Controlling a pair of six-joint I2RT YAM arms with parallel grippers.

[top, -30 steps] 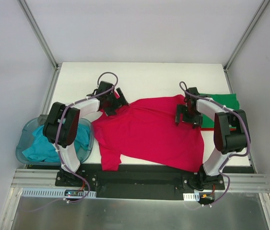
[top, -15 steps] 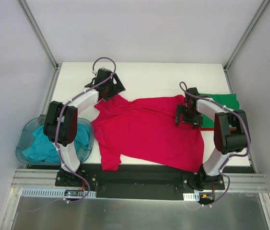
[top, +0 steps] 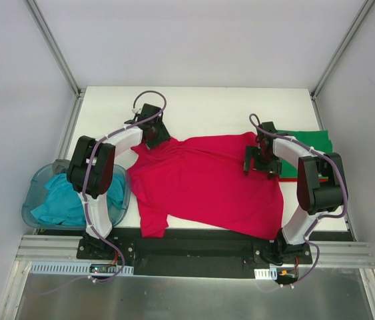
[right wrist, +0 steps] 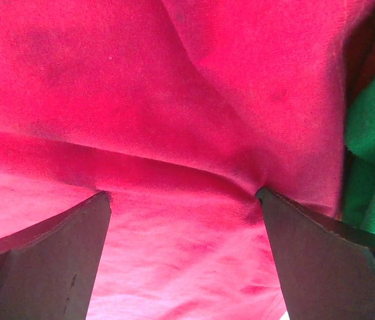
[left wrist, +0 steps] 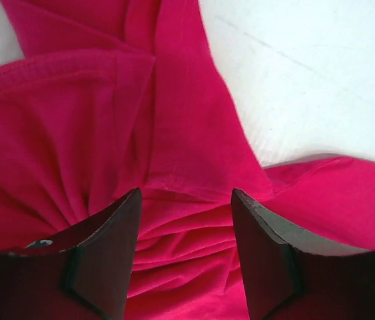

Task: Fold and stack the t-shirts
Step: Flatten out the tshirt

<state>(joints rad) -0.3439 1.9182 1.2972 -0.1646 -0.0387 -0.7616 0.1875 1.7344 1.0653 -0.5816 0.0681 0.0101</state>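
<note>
On the white counter (top: 207, 110), your plain crimson red t-shirt (top: 207, 183) lies spread and rumpled across the middle. The flat green t-shirt (top: 310, 143) lies at its far right corner, and the teal t-shirt (top: 60, 200) is heaped in the translucent blue plastic tub (top: 27, 212) at the left edge. Your left claw (left wrist: 186, 200) sits at the red shirt's far left corner, fingers partly apart with gathered red cloth puckered between them, while your right claw (right wrist: 183, 197) stands wide, tips down on the red cloth just beside the green one.
</note>
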